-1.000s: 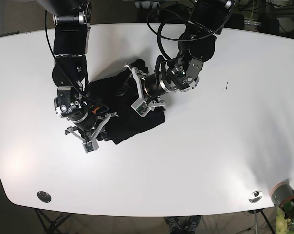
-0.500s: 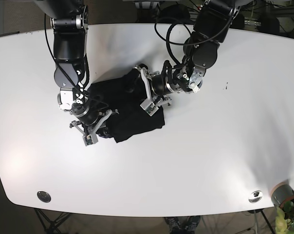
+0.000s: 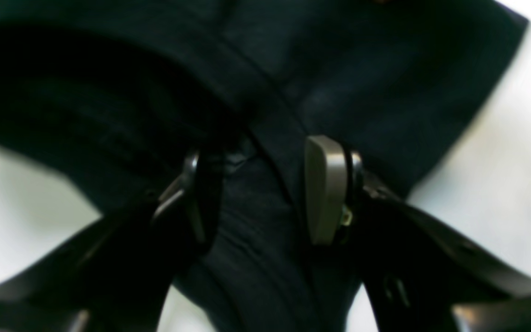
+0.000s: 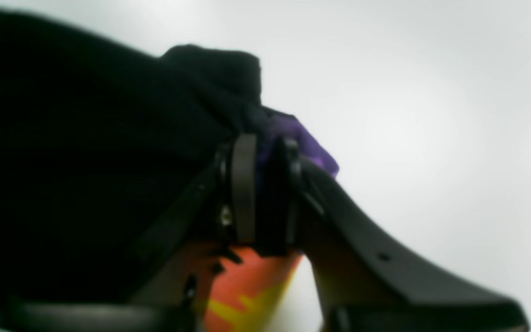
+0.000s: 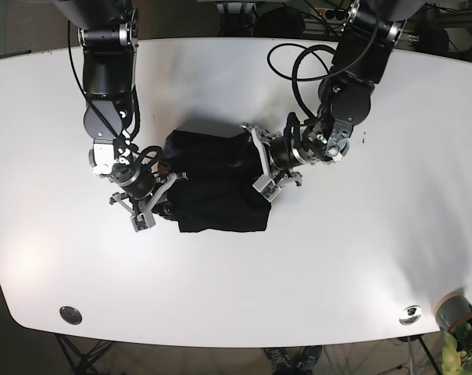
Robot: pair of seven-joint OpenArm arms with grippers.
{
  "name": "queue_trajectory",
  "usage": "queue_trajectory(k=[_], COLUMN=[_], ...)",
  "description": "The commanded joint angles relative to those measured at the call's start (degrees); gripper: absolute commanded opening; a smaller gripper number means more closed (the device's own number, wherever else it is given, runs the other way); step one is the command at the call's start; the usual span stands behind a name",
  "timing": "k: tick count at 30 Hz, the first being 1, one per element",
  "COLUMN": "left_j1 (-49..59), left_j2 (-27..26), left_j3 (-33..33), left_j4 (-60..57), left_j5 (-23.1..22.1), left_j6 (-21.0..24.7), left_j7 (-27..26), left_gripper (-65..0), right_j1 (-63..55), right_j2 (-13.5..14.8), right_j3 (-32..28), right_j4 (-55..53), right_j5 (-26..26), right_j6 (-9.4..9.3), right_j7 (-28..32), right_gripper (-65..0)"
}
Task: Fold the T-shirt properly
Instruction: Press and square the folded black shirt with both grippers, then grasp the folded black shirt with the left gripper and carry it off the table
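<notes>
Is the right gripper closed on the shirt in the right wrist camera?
Yes, the right gripper has its jaws nearly together, pinching dark and purple cloth of the shirt.
</notes>
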Motion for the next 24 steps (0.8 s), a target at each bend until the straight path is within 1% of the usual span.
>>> queue_trajectory(k=[1,5,8,14,17,20,22,24], left_j1=[-2.5,-7.0,-9.5,-13.3,-14.3,-15.2,-15.5,-15.6], left_j2=[-1.0,-0.8,-0.9,-1.1,-1.1,-1.1,-1.1,-1.1], left_j3=[-0.3,0.9,2.7,3.0,3.1,3.1,3.2,3.2], left_j4=[-2.4,-7.6,-7.8,-7.9,-7.9,-7.9,-7.9,-7.9], left_j5=[2.7,2.7,2.7,2.7,2.7,2.7,2.7,2.7], left_j6=[2.0,2.0,2.0,2.0,2.0,2.0,2.0,2.0], left_j7=[2.9,2.9,2.9,2.9,2.9,2.7,1.6,0.2], left_gripper=[-38.1,-38.2,-38.2,-38.2,-38.2,-38.2,-38.2,-38.1], right_j1=[-0.9,-3.9,-6.5,-12.6,-14.9,-16.7,-17.8,-19.0], right_j2=[0.9,1.2,1.2,0.7,-1.0,-2.0,-2.6,-3.8], right_j3=[0.2,0.2,0.2,-0.2,-0.3,-0.4,-0.9,-2.7], right_j4=[2.6,5.2,7.8,14.3,16.8,19.0,20.4,21.8], right_j5=[-0.4,-0.4,-0.3,-0.3,-0.5,-0.7,-0.4,-0.6], right_j6=[0.7,0.88,0.88,0.88,0.88,0.88,0.88,0.88], right_j7=[-0.8,-0.9,-0.9,-1.0,-1.1,-2.9,-4.4,-4.9], right_gripper=[-57.7,-57.7,-57.7,-57.7,-57.7,-57.7,-57.7,-57.7])
